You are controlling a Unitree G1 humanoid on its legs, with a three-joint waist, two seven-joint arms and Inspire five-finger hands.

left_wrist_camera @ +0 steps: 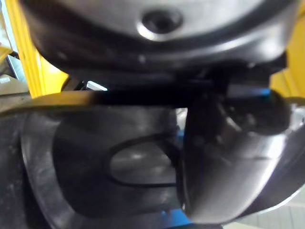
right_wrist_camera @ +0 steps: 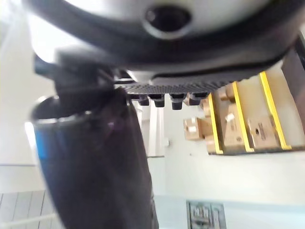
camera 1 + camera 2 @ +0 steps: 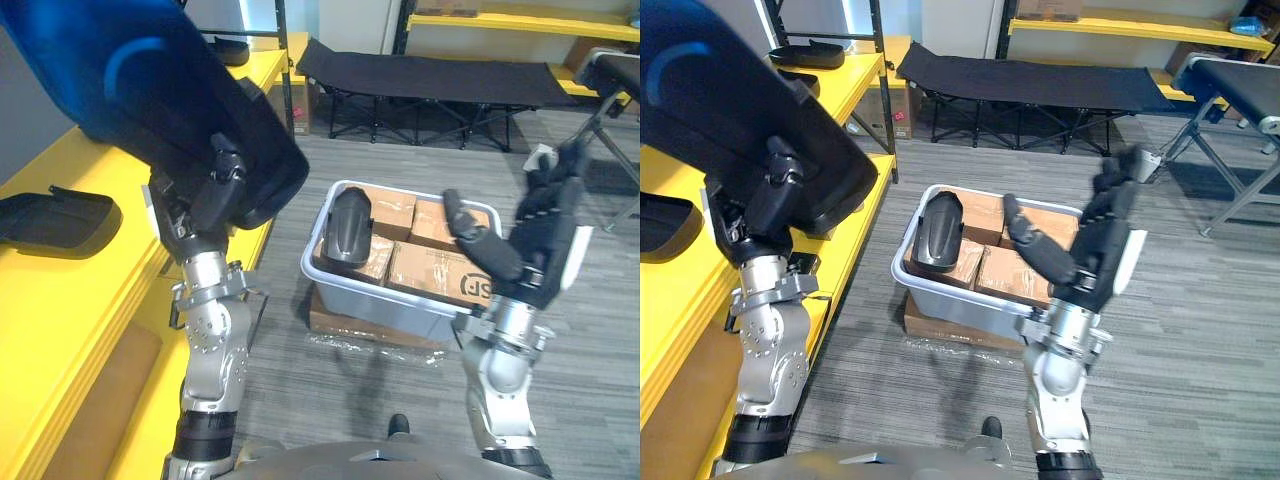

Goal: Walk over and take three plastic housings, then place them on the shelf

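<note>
Across the room, a grey plank-patterned floor (image 3: pixel 330 400) is laid, and along its left side a long yellow shelf (image 3: pixel 60 300) is run away from the robot. At the far end a black folding cot (image 3: pixel 430 78) is set up before more yellow racking. Above the shelf's edge a large black plastic housing, the held housing (image 3: pixel 170 90), is raised and tilted; it is clasped at its lower rim by the left hand (image 3: pixel 205 198), whose fingers and thumb are curled onto it. Just beside the shelf a grey bin (image 3: pixel 330 282) is stood on the floor, on a flat sheet of cardboard (image 3: pixel 340 325), and is packed with brown boxes (image 3: pixel 430 270). A second housing (image 3: pixel 350 232) is propped upright on the boxes at the bin's left end. A third housing (image 3: pixel 55 222) is laid on the shelf top, well apart from the bin. What may be another dark housing is seen farther along the same shelf top. The right hand (image 3: pixel 540 240) is held up by the bin's right end, fingers spread and straight, nothing in it.
</note>
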